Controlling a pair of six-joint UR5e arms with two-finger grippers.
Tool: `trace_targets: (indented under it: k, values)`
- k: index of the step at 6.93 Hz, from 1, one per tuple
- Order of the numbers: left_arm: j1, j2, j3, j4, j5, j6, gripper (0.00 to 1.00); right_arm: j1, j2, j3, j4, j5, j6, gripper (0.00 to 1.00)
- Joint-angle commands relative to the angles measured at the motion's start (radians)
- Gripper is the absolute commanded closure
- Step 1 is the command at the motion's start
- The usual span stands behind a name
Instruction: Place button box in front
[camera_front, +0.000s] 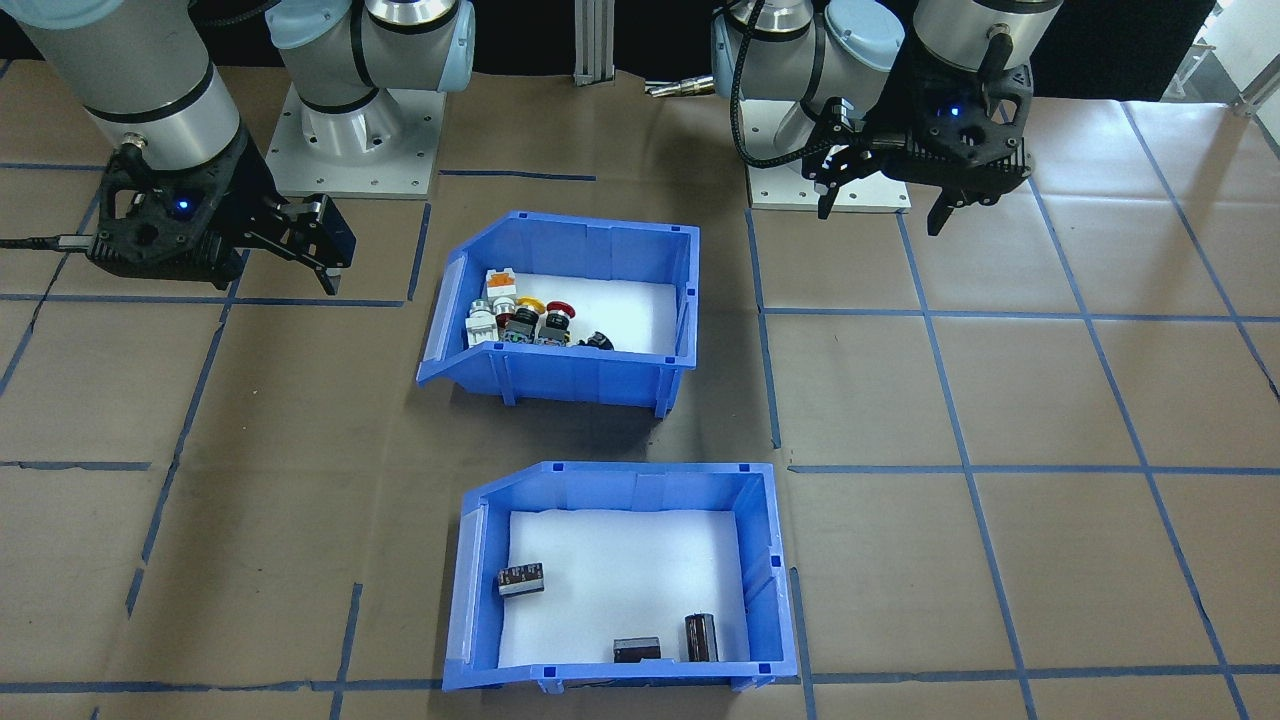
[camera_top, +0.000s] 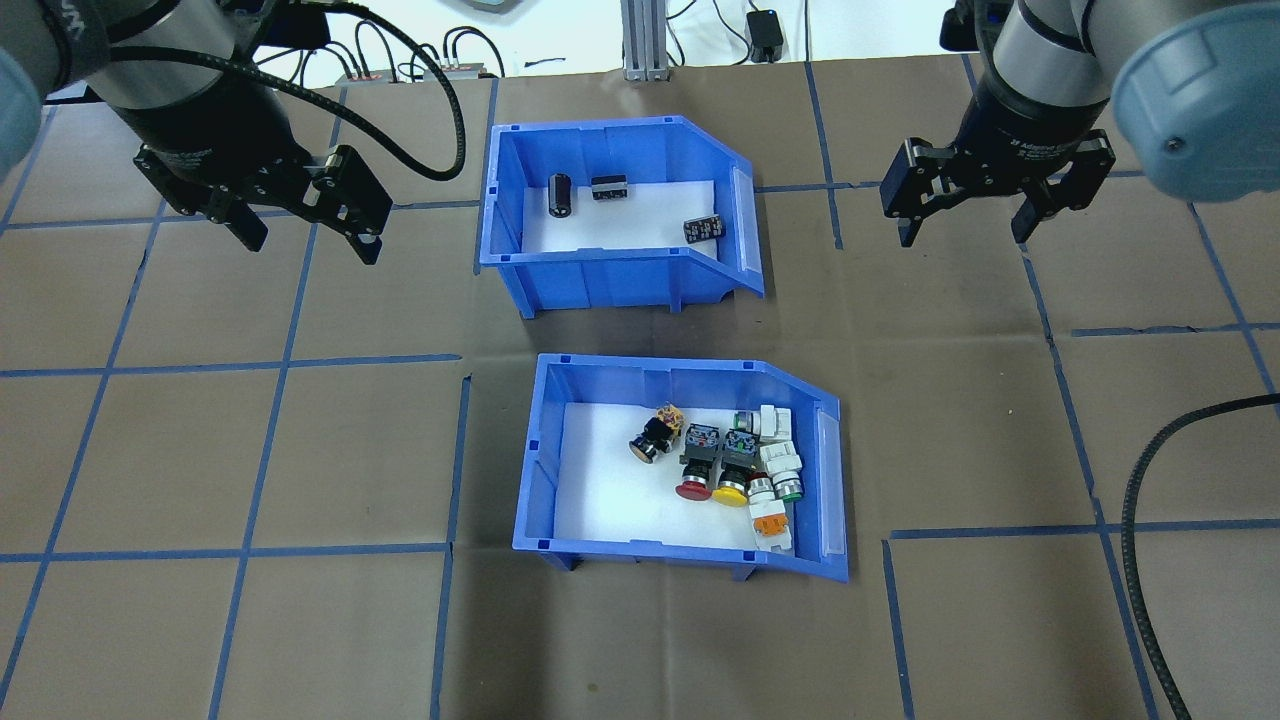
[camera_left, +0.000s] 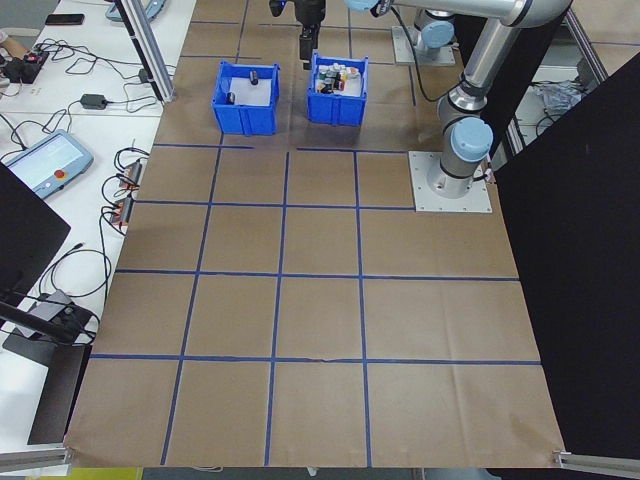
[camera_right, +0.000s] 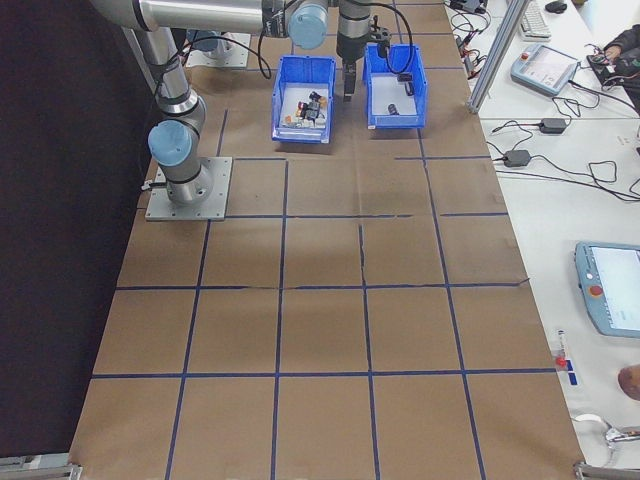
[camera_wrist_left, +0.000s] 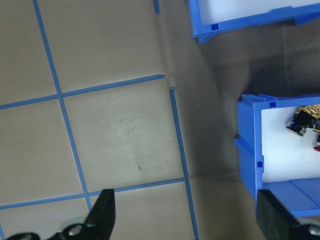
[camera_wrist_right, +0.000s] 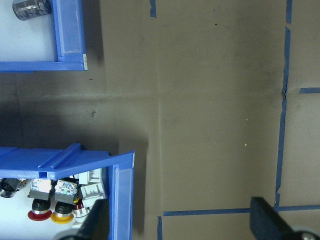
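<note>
- Button box (camera_top: 590, 470): blue bin with a white liner, lower centre of the overhead view. The coloured push-buttons (camera_top: 735, 460) are clustered at its right end, next to the sloped cut-away side.
- Second bin (camera_top: 610, 215): identical blue bin in the upper centre of the same view, holding only small dark parts. The two bins stand apart, separated by a strip of brown paper.
- Left gripper (camera_top: 305, 225): upper left of the overhead view, fingers spread, holding nothing, well clear of both bins.
- Right gripper (camera_top: 965, 215): upper right of the same view, fingers spread, holding nothing.
- Judged status: neither bin is grasped, so the step in hand is the approach to the button box.
- Grasp recommendation: pinch a full-height wall. The plain left end or a long side appears firmer than the low sloped lip.
- Seat one finger inside the wall, away from the button cluster, and one outside.
- Keep the bin level during transfer; the buttons lie loose and may roll toward the cut-away opening.
- Route around the second bin without touching it.
</note>
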Motion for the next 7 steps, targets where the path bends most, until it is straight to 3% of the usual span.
trace_targets:
  k: [1,7]
  values:
    - [0.000,0.002,0.000,0.000,-0.001,0.000,0.00,0.000,0.000,0.000,0.000,0.001,-0.002,0.00]
    - [-0.002,-0.010,0.000,0.001,0.008,0.020,0.01,0.002,-0.003,-0.017,0.002,0.002,-0.015,0.00]
